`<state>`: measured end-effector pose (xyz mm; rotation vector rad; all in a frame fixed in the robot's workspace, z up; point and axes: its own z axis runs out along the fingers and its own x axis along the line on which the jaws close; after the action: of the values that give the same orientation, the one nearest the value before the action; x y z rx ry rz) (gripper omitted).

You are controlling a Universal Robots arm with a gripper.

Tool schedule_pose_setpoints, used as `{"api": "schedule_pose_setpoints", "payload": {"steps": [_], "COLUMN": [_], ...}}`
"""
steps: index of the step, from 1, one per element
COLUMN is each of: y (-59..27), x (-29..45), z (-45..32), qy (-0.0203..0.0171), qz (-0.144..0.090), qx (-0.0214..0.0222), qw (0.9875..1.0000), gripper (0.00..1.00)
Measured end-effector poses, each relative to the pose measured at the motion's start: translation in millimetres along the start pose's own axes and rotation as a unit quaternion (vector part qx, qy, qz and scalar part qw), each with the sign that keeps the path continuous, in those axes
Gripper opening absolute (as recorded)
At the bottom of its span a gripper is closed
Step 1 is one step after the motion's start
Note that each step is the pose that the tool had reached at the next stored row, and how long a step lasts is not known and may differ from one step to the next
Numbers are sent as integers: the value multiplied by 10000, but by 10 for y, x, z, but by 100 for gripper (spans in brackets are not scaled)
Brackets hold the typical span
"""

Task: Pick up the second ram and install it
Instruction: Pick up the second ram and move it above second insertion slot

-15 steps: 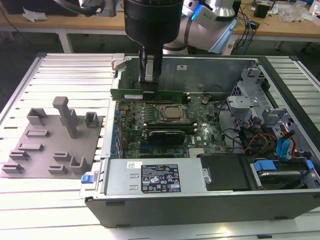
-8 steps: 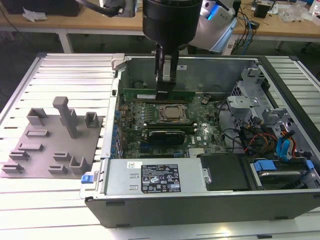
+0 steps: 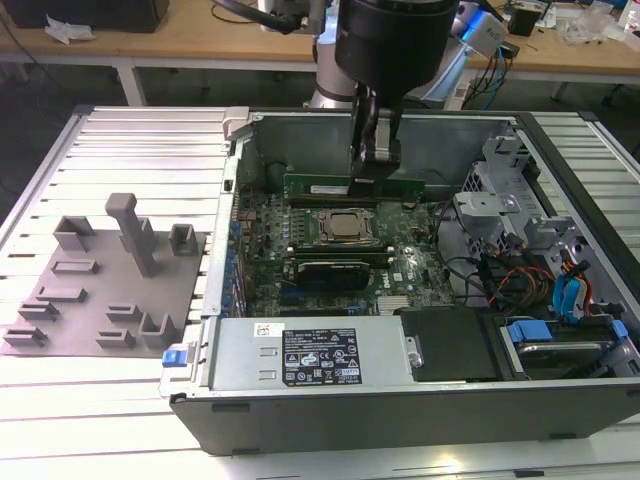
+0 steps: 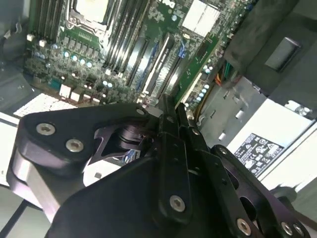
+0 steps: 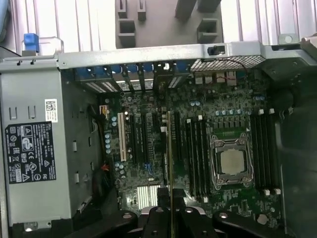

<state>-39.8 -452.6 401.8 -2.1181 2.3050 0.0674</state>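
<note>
The gripper (image 3: pixel 372 178) reaches down into the open computer case (image 3: pixel 400 415), its fingers closed tight on the top edge of the second ram (image 3: pixel 320 187) — a long green stick held level and on edge. In the exterior view the stick hangs over the far part of the motherboard (image 3: pixel 265 280), just beyond the processor socket (image 3: pixel 345 225), and sticks out of the fingers on both sides, further toward the exterior view's left. Whether its lower edge already touches a slot cannot be told.

In the first wrist view the ram (image 5: pixel 170 148) is seen edge-on as a thin line running away from the gripper (image 5: pixel 170 198), parallel to the dark memory slots beside the processor socket (image 5: pixel 230 162). In the second wrist view the fingertips of the gripper (image 4: pixel 173 109) pinch together over the board.

Outside the case, on the exterior view's left, a grey fixture plate (image 3: pixel 175 285) lies on the slatted table (image 3: pixel 120 150) — well apart from the gripper. The power supply (image 3: pixel 240 350) sits along the near wall of the case.
</note>
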Motion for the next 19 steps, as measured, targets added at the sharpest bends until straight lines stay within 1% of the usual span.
{"api": "schedule_pose_setpoints", "payload": {"steps": [1,3,5,6,8,9,14,15,16,19], "y": [0,2,5,4,4,2,1,0,0,-6], "x": [-27,-59,-112,-125,-138,-149,-154,-157,-160,-192], "z": [18,41,100,131,164,198,297,345,368,400], "qy": [-1,-2,-1,-1,-1,-1,-1,0,-1,-1], "qz": [0,-2,-2,-3,-2,-3,-2,-2,-2,-2], "qx": [-1,-1,-4,-6,-7,-8,-9,-9,-9,-9], "qw": [10000,10000,10000,10000,10000,10000,10000,10000,10000,10000], "gripper": [11,11,11,11,11,11,11,11,11,11]}}
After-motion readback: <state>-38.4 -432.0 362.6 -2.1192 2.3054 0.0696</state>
